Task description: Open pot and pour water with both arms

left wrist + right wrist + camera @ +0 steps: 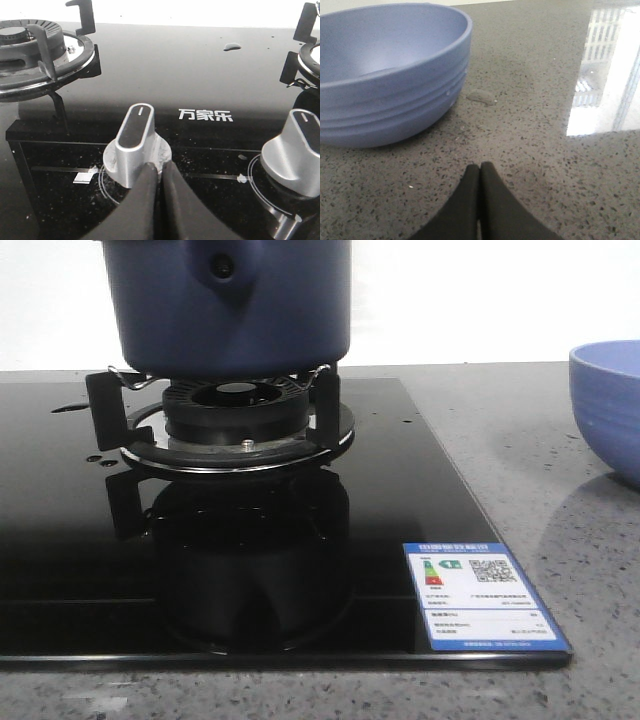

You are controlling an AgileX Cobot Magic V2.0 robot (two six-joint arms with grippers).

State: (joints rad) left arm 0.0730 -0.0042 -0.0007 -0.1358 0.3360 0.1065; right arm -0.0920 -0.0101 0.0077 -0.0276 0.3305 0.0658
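Pot (pixel 235 305) sits on burner (pixel 237 410), upper left of frame, bowl (pixel 610 405) waiting far right; both grippers' fingers (pixel 150 195) (pixel 480 200) pressed together, holding nothing, prob. idle.

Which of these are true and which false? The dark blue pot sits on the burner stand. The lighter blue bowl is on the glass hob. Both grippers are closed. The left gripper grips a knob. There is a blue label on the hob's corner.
1. The pot sits on the burner stand: true.
2. The bowl is on the glass hob: false; it stands on the speckled stone counter, off the hob's right side.
3. Both grippers are closed: true; the left gripper and the right gripper each have their fingertips pressed together.
4. The left gripper grips a knob: false; it is shut in front of the silver knob, with nothing between the fingers.
5. A blue label is on the hob's near right corner: true.
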